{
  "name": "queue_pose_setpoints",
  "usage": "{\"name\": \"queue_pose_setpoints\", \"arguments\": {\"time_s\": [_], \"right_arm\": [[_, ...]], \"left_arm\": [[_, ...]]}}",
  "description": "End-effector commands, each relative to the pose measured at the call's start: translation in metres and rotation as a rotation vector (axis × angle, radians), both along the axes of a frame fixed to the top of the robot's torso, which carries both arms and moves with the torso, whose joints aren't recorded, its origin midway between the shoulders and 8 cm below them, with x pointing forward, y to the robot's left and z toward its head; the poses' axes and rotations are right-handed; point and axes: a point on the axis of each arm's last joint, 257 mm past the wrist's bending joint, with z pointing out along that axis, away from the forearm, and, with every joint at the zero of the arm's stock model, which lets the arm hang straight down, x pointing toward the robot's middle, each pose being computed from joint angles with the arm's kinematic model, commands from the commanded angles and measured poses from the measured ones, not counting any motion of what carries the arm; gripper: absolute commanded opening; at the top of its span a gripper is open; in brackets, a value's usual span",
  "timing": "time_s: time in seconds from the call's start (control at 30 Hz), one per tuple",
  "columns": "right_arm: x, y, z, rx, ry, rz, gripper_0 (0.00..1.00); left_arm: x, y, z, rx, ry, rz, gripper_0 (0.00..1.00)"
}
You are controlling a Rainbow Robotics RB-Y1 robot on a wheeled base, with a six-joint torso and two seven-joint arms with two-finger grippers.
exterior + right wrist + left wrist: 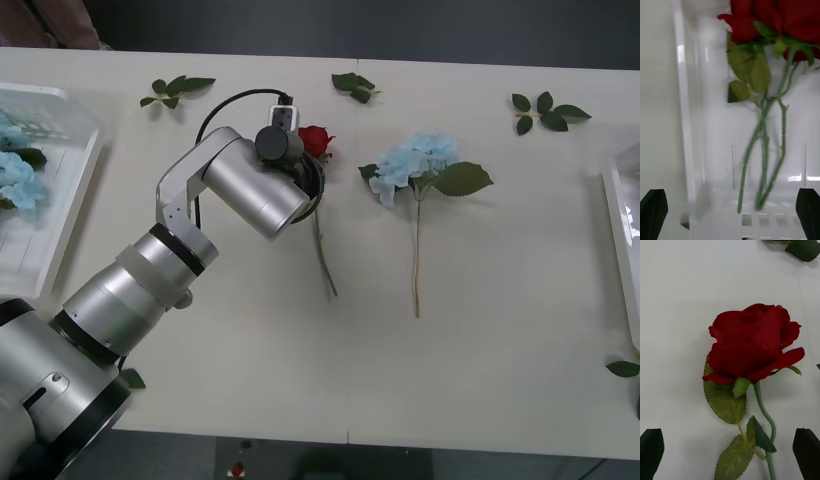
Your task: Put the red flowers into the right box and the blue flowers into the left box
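A red flower (315, 139) lies on the table's middle, its stem running toward me. My left arm (250, 190) reaches over it. My left gripper (729, 452) hovers open just above the bloom (752, 345), one black finger to each side of the stem, touching nothing. One blue flower (420, 162) lies on the table to the right of the rose. The left box (70, 200) holds blue flowers (15, 175). My right gripper (730, 212) hangs open over the right box (685, 112), where red flowers (767, 18) lie with their stems toward the fingers.
Leaf-only green sprigs lie along the far side of the table (175, 90) (355, 86) (547, 110), and one lies near the right front (623, 368). The right box's rim (622, 240) shows at the table's right edge.
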Motion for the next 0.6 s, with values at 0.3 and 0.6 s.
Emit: {"name": "queue_pose_setpoints", "arguments": {"time_s": [0.3, 0.6], "right_arm": [[0.030, 0.060, 0.091, 0.036, -0.017, 0.207, 1.00], [0.049, 0.115, 0.104, 0.138, 0.002, 0.254, 1.00]], "left_arm": [[0.009, -0.027, 0.016, -0.023, -0.030, -0.071, 1.00], [0.002, -0.034, 0.000, 0.042, -0.053, -0.144, 1.00]]}}
